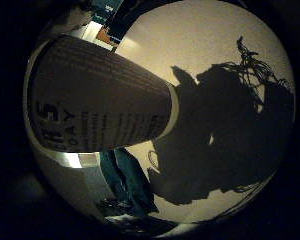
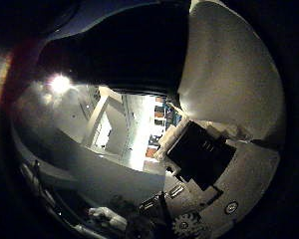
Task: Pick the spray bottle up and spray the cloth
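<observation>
1. I see the spray bottle [image 1: 97, 97] filling much of the little-finger-side view, so it sits close against my palm, its printed body reaching toward the pale tabletop [image 1: 210, 40].
2. I judge it a rigid plastic bottle, smooth and likely slippery, its weight depending on a fill I can't see; the best hold is round the body, with the trigger within reach.
3. A dark tangled shadow [image 1: 230, 130] lies on the tabletop beyond the bottle.
4. In the thumb-side view part of my hand [image 2: 204, 164] shows, but I cannot tell whether the fingers wrap the bottle.
5. The cloth and the bottle's trigger head are nowhere visible.
</observation>
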{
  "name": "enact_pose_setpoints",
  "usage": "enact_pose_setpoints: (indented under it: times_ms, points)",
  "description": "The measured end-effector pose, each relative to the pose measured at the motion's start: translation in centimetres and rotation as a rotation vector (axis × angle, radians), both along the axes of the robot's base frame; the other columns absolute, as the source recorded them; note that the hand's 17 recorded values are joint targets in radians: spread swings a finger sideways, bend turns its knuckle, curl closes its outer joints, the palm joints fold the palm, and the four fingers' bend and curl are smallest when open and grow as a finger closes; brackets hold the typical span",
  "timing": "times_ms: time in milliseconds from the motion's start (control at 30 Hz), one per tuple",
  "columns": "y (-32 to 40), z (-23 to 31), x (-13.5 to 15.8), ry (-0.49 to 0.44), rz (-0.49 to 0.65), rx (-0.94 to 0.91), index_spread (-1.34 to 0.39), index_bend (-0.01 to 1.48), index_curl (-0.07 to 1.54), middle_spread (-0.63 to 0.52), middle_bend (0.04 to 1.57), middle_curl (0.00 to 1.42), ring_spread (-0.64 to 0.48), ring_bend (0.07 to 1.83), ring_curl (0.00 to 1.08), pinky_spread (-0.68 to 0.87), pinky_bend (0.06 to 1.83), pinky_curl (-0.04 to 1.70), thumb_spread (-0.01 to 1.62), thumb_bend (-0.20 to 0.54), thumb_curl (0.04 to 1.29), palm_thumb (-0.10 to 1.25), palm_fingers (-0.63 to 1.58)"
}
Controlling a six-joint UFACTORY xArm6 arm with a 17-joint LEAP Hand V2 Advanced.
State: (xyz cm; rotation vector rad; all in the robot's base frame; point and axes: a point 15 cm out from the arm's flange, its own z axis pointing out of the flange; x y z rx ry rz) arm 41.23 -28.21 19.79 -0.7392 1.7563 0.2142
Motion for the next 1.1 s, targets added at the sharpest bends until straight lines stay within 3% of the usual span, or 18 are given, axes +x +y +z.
enact_pose_setpoints:
  times_ms: [200,500,1100]
  points:
    - [-1.2,0.3,0.4,-0.008,-0.036,-0.024,-0.48,0.86,1.15,-0.34,1.11,1.14,-0.28,1.31,0.83,-0.19,1.61,0.46,0.81,-0.014,0.63,1.06,1.05]
    - [-1.8,0.3,0.8,-0.018,-0.054,-0.022,-0.37,0.98,1.1,-0.26,1.19,1.09,-0.27,1.29,0.88,-0.17,1.55,0.56,0.84,-0.013,0.71,1.07,1.1]
    - [-3.8,4.0,1.0,-0.063,-0.052,-0.096,-0.27,1.06,1.01,-0.18,1.27,1.0,-0.27,1.29,0.93,-0.17,1.49,0.71,0.89,-0.015,0.76,1.09,1.1]
